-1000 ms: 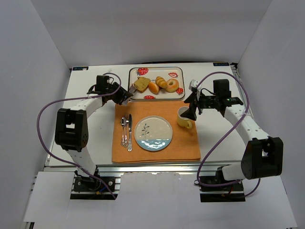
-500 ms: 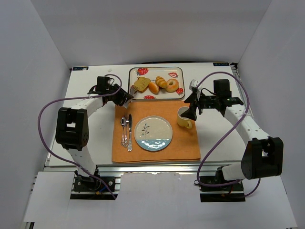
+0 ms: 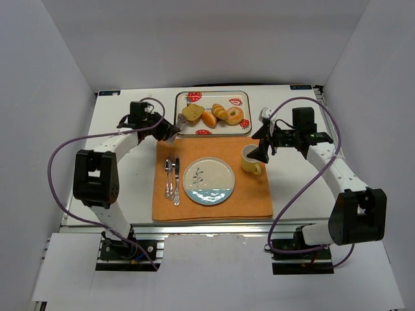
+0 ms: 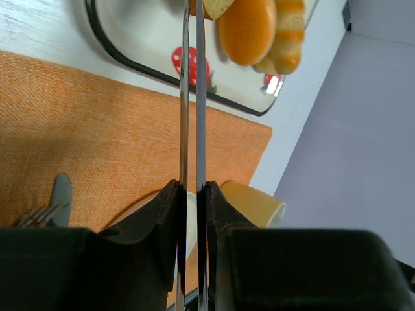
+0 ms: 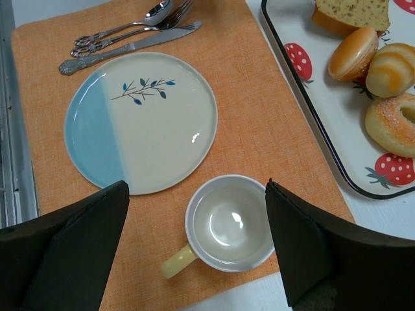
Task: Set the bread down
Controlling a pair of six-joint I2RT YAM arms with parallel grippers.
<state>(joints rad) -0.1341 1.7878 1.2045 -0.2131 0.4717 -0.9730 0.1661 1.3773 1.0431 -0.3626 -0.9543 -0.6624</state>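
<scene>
A slice of bread [image 3: 192, 113] [image 4: 217, 6] lies at the left end of the strawberry-print tray [image 3: 214, 133], beside a round bun [image 4: 246, 29], a croissant and a doughnut [image 5: 392, 123]. My left gripper [image 3: 168, 131] [image 4: 192, 188] is shut on thin metal tongs [image 4: 201, 97], whose two blades run nearly together up to the slice. The blade tips are cut off by the top edge of the left wrist view. My right gripper [image 3: 262, 150] [image 5: 194, 194] hangs open over the yellow mug [image 3: 249, 159] [image 5: 230, 220]. A white and blue plate [image 3: 208, 181] [image 5: 139, 120] lies on the orange placemat [image 3: 259, 201].
A spoon, fork and knife [image 3: 172, 178] lie on the placemat left of the plate. White walls close the table on three sides. Purple cables arc from both arms.
The left jaws have squeezed the tongs' blades closer together at the bread slice. The left arm shifted slightly; the right arm has not moved.
</scene>
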